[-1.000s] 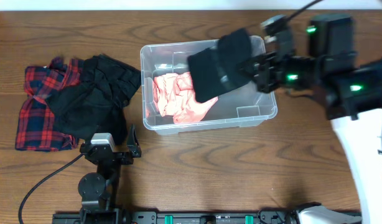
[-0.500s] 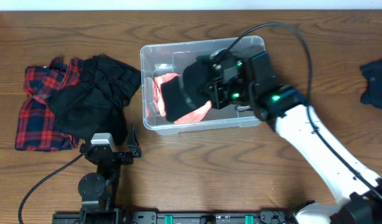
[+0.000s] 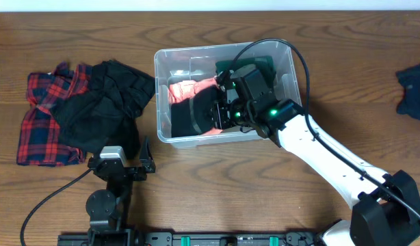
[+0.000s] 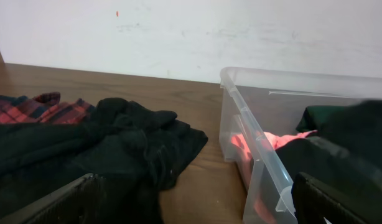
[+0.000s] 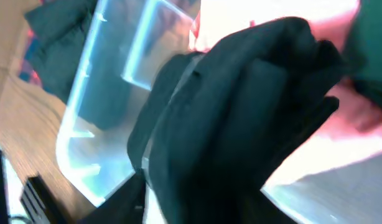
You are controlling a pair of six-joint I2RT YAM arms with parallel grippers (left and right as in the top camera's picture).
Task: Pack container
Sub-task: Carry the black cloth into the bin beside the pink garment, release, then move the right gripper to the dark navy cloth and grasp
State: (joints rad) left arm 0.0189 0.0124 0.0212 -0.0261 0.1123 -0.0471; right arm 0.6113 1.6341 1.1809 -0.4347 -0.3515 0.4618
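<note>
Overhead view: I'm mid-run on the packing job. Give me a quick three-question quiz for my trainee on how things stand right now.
1. True or false: the right gripper is over bare table, well away from the container.
2. Multiple choice: what lies on the table to the left of the container as the overhead view shows it?
A) a red plaid shirt and black clothes
B) a stack of plates
C) a cardboard box
3. Fill in: the left gripper rests near the front edge of the table, and its jaws stand ____.

Key: 1 false (it is down inside the container); 2 A; 3 open.
</note>
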